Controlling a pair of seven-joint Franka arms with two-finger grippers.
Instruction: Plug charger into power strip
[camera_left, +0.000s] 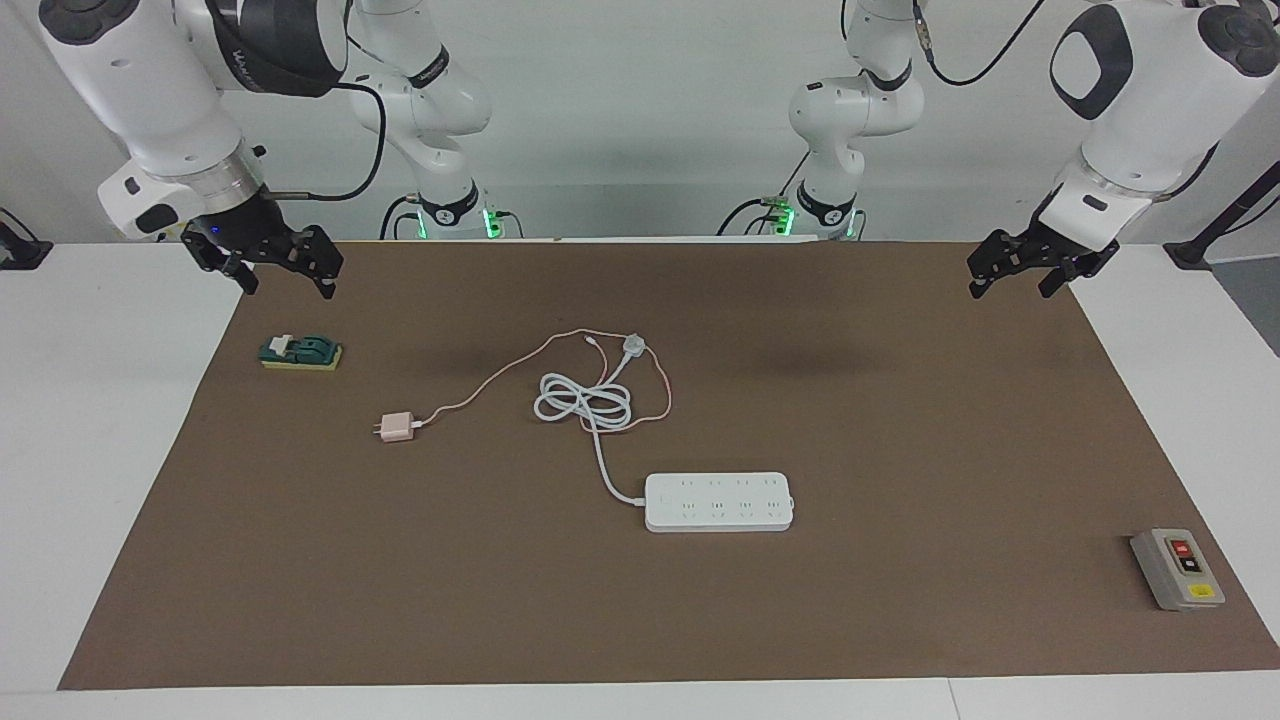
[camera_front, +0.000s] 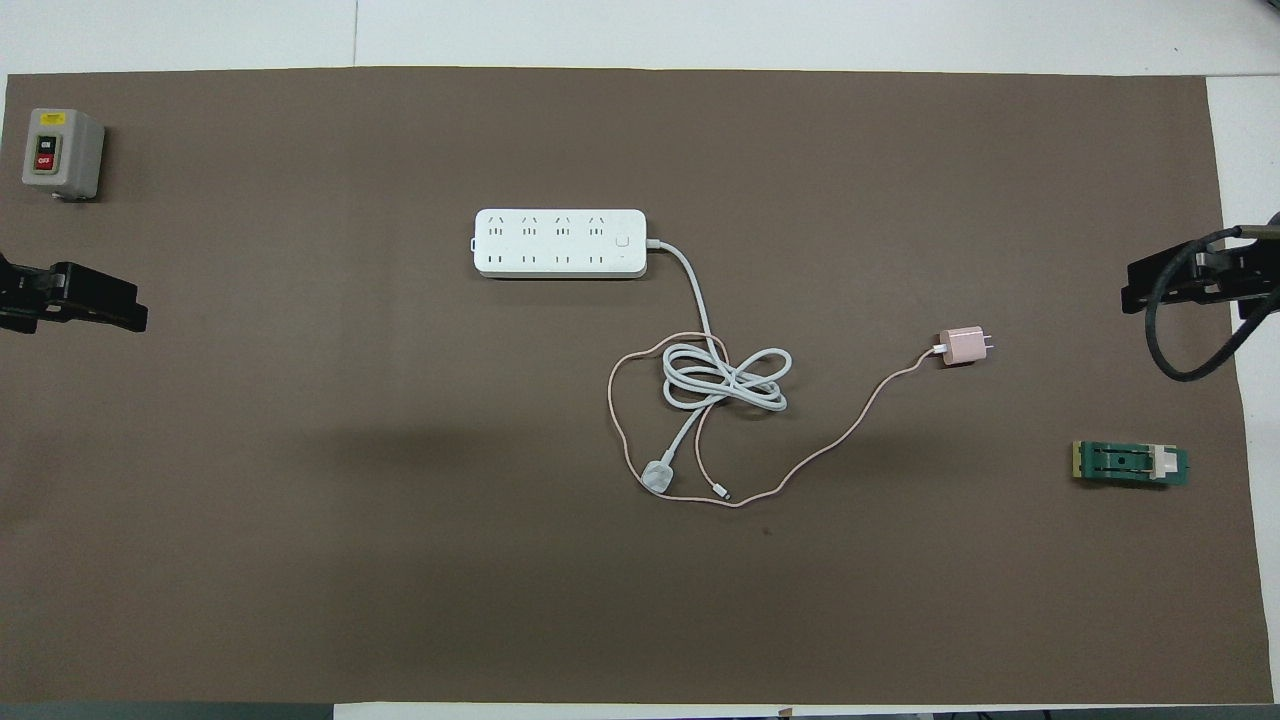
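The light is bright and even, coming from above. On the brown mat (camera_left: 900, 450) there are only soft, wide shadows: two dim patches in the upper middle of the facing view, one in the lower left of the overhead view. Both views are sharp, without glare.

This place looks like a robotics lab: two white robot arms (camera_left: 150, 90) stand at a plain white table (camera_left: 100, 420) covered with a brown flat mat (camera_left: 900, 450), before bare white walls
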